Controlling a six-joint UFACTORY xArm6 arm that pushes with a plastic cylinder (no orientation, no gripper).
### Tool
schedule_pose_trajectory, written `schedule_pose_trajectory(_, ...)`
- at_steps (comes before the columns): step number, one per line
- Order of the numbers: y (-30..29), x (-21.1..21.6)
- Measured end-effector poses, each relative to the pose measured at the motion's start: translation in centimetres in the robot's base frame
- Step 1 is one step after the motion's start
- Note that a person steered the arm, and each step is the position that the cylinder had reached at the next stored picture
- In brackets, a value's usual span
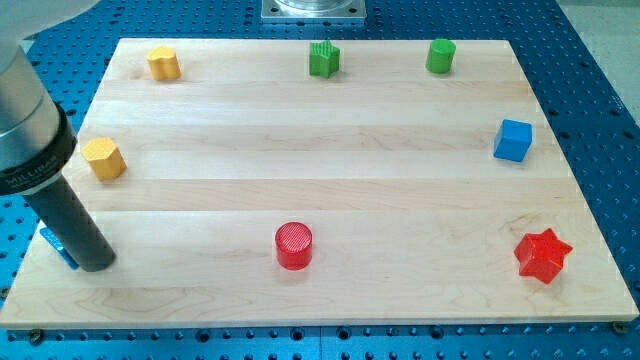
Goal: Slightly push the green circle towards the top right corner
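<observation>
My tip [93,262] stands at the view's bottom left, touching a small blue block [58,247]; it is a plain rod that holds nothing. The green circle [441,56] waits near the view's top right, well apart. The approach is not yet made; I judge the next move must cross the board and arrive at the circle's lower left side.
</observation>
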State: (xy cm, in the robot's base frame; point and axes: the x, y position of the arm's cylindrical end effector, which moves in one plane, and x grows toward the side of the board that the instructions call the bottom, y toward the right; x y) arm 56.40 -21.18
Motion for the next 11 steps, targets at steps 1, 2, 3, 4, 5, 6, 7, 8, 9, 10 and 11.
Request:
schedule_pose_trajectory(1,9.9,-5.1)
schedule_pose_trajectory(2,16.2,-10.3)
schedule_pose_trajectory(3,16.5,-10.3)
schedule_pose_trajectory(4,16.5,-10.3)
schedule_pose_trajectory(5,16.5,-10.3)
schedule_pose_trajectory(6,16.4,-10.3)
schedule_pose_trajectory(7,14.9,-18.3)
schedule_pose_trajectory(8,15.1,-25.1)
schedule_pose_trajectory(9,16.2,-28.7)
schedule_pose_trajectory(10,22.7,-28.1)
schedule_pose_trajectory(11,30.2,-29.1)
